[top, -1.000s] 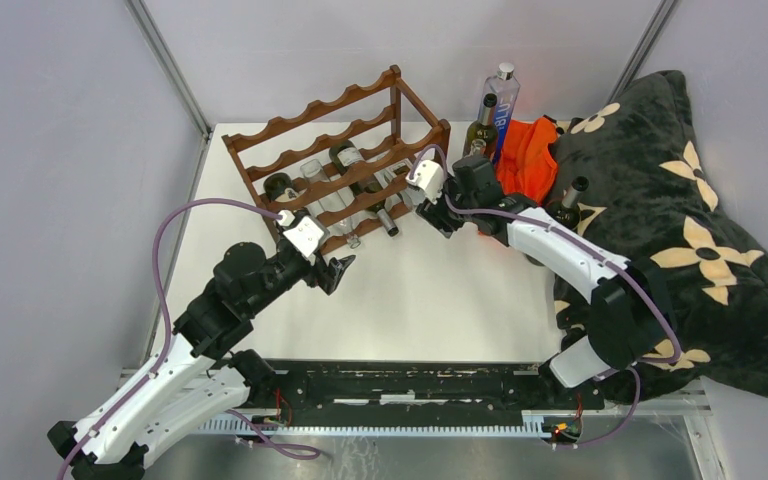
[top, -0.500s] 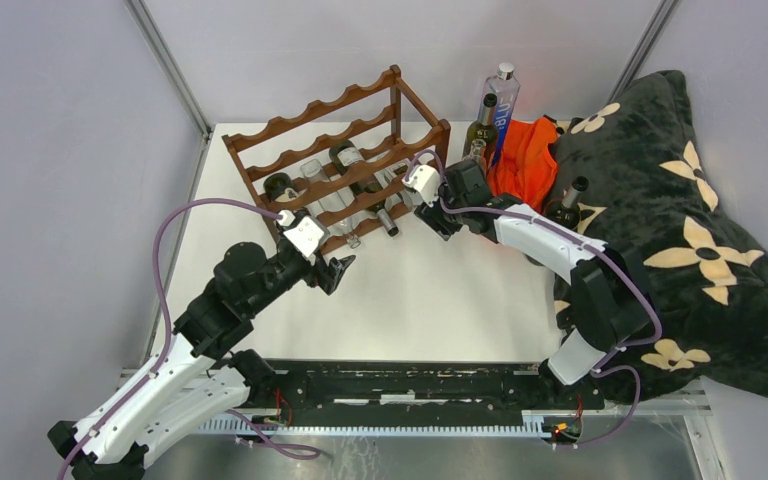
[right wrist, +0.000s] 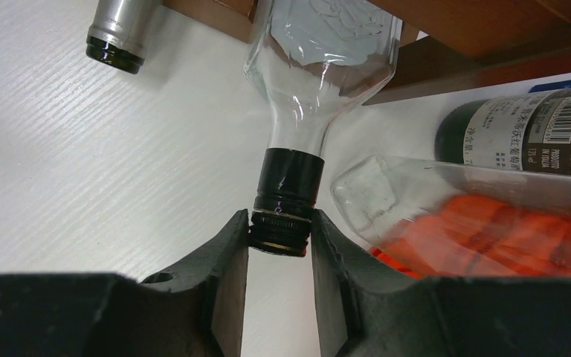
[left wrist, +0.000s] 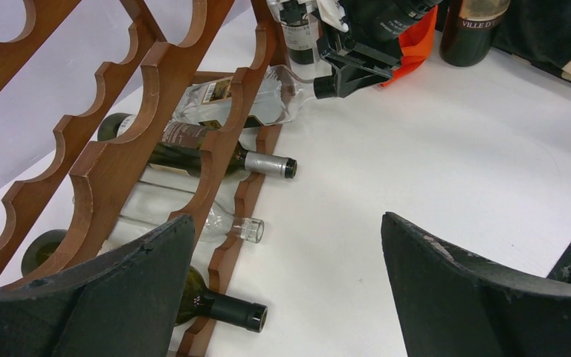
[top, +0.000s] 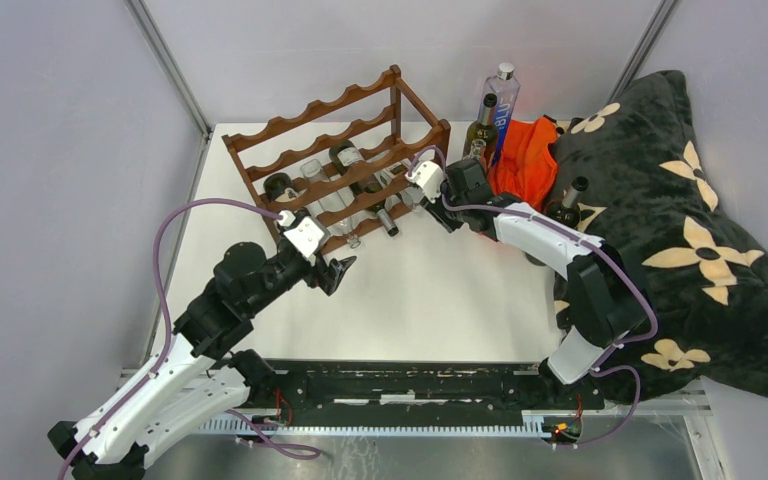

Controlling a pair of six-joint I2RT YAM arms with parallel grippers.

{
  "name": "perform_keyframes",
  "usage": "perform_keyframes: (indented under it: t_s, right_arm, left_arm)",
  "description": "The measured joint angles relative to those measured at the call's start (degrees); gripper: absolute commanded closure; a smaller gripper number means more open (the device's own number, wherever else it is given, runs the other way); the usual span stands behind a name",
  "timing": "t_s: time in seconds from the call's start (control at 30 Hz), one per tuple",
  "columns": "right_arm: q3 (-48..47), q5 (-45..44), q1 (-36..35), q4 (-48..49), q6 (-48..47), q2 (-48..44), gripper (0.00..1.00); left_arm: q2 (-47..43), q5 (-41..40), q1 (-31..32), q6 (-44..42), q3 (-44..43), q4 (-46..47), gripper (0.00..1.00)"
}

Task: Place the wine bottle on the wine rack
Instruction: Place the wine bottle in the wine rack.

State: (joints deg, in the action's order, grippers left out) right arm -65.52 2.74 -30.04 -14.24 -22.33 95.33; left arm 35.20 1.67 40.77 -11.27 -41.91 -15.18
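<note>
The reddish-brown wooden wine rack [top: 312, 108] stands at the back left of the table and also shows in the left wrist view [left wrist: 156, 97]. A clear glass wine bottle [right wrist: 320, 67] with a black cap lies with its body inside the rack's right end, neck pointing out [left wrist: 268, 97]. My right gripper [right wrist: 279, 230] is shut on the bottle's cap, at the rack's right front corner [top: 415, 190]. My left gripper [top: 338, 268] is open and empty in front of the rack's lower tier [left wrist: 286, 219].
Several other bottles lie in the rack, necks sticking out [left wrist: 256, 162]. A green bottle [top: 481, 125] and a tall clear bottle [top: 501, 100] stand to the left of an orange cloth [top: 525, 160]. A dark flowered blanket [top: 670, 220] covers the right side, with a dark bottle [top: 565, 205] at its edge.
The right arm's elbow has swung in and its gripper has shifted slightly at the rack's corner, now holding the bottle's cap. The left arm has not moved.
</note>
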Motion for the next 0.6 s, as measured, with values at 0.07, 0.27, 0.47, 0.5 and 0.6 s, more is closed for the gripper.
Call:
perform_keyframes:
  t_s: [0.07,0.27,0.47,0.5,0.6]
  right_arm:
    - [0.02,-0.11,0.22,0.33,0.28,0.02,0.81]
    - [4.22,-0.39,0.26,6.14,2.78,-1.36,0.91]
    - [9.68,-1.81,-0.37,13.2,6.45,-2.8,0.93]
    - [10.8,-2.32,-0.68,14.64,7.1,-2.99,0.93]
    - [12.87,-4.04,-1.49,17.53,8.33,-3.15,0.94]
  left_arm:
    - [0.0,0.02,-0.15,0.0,0.0,0.07,0.0]
    - [0.0,0.2,-0.2,0.0,0.0,0.35,0.0]
    - [0.0,0.31,-0.22,0.0,0.09,0.39,0.0]
    - [0.0,0.31,-0.24,0.0,0.13,0.39,0.0]
    - [0.02,0.31,-0.31,0.0,0.13,0.42,0.0]
